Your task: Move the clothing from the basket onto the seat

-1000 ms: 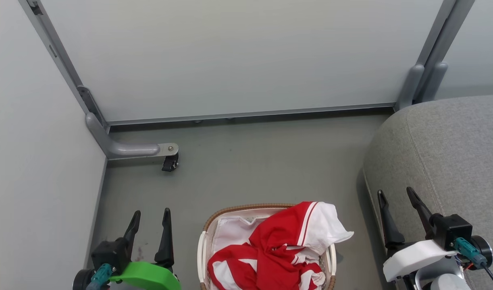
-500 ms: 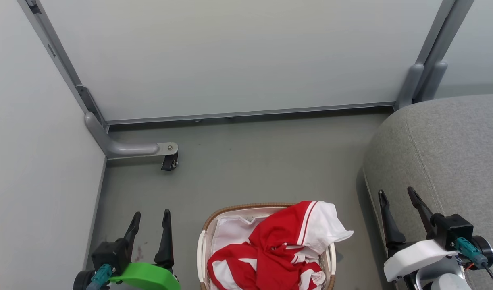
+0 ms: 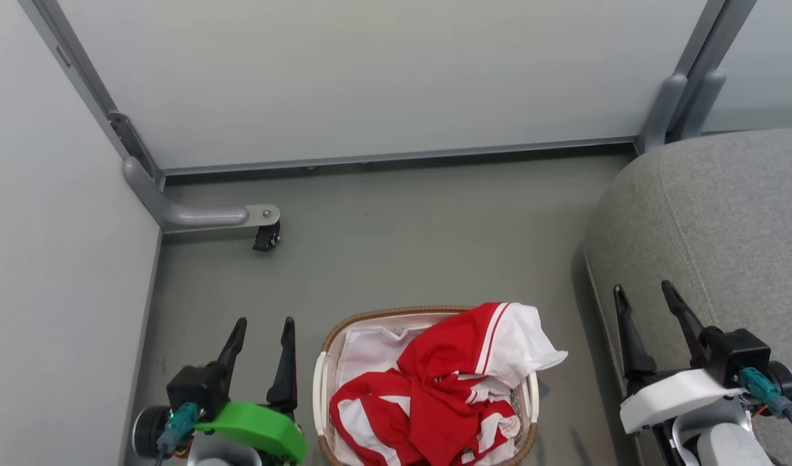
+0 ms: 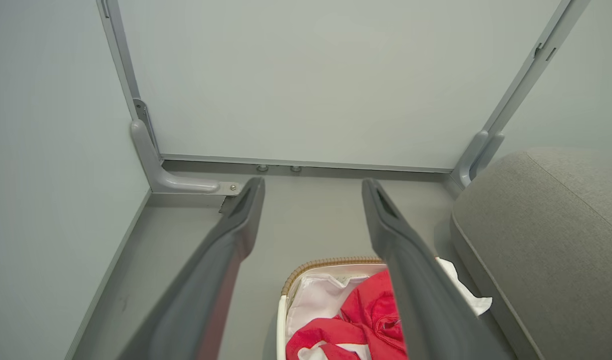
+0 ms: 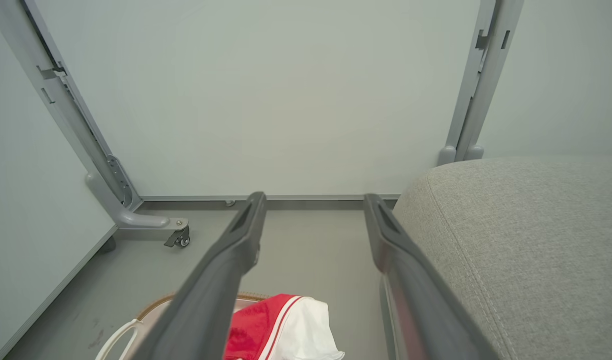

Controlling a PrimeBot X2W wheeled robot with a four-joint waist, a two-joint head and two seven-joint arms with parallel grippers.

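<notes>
Head view: basket (image 3: 396, 315) sits on the floor (image 3: 402, 246) at near centre, between the two arms. The seat (image 3: 726, 226) is just to its right, with a strip of floor between them.

Contents: all the clothing (image 3: 434, 401) is in the basket, a crumpled red-and-white heap on top of the white liner (image 3: 370, 353), which shows bare at the far-left inside. One white panel flops over the right rim toward the seat. The visible part of the seat carries no fabric, so by my read the transfer hasn't started.

Arms: the left gripper (image 3: 264, 321) is near-left of the basket, fingers spread, nothing between them. The right gripper (image 3: 642, 288) is near-right, over the seat's left edge, also spread and empty. Both point far, one on either side of the basket. That looks like a rest pose that keeps the basket unobstructed and either arm free to go in.

Layout logic: with the basket beside the seat, the carry is a short lift to the right. The raised bunch at far-right is the obvious pinch spot.

Risk: the fabric is tangled, so one pinch may drag the liner or trail a sleeve.

Wrist views: each finger pair frames floor and the grey partition panel (image 4: 311, 75).
</notes>
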